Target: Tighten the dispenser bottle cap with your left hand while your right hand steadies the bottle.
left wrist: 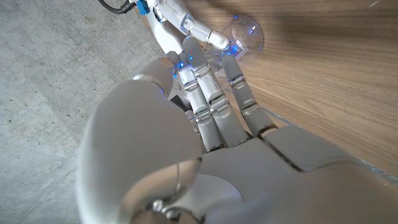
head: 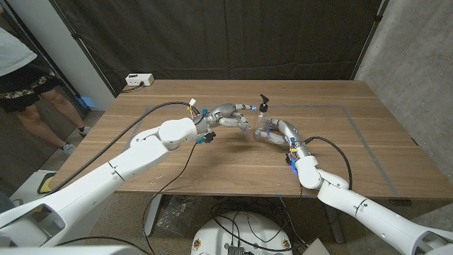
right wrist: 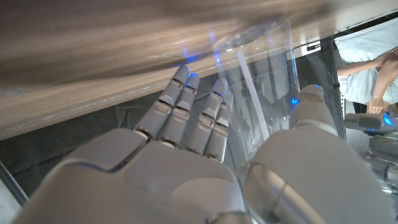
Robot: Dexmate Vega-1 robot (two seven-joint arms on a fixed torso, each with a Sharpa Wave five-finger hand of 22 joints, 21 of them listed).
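bottle: clear dispenser bottle point(head: 264, 126) stands upright mid-table, black pump cap point(head: 263, 105) on top — long axis vertical, so the cap turns about that upright line.
right hand: right hand point(head: 282, 132) comes in from the robot's right at body height, fingers point(right wrist: 186, 106) on one side of the clear wall and thumb on the other in the right wrist view. Reads as wrapped around the bottle, holding it.
left hand: left hand point(head: 230, 115) sits just beside the bottle on the robot's left, fingers point(left wrist: 211, 93) pointing at it. They look fairly straight and close together in the left wrist view — cannot tell if the tips touch the cap or neck.
key relation: cap lies beyond and a little above the left fingertips; left hand is the nearer one to the cap, right is lower on the body.
next move (judgement): left needs to close on the cap from the side, then twist about the vertical.
risk: a thin clear body may slip or tilt if the right hand's hold is loose.
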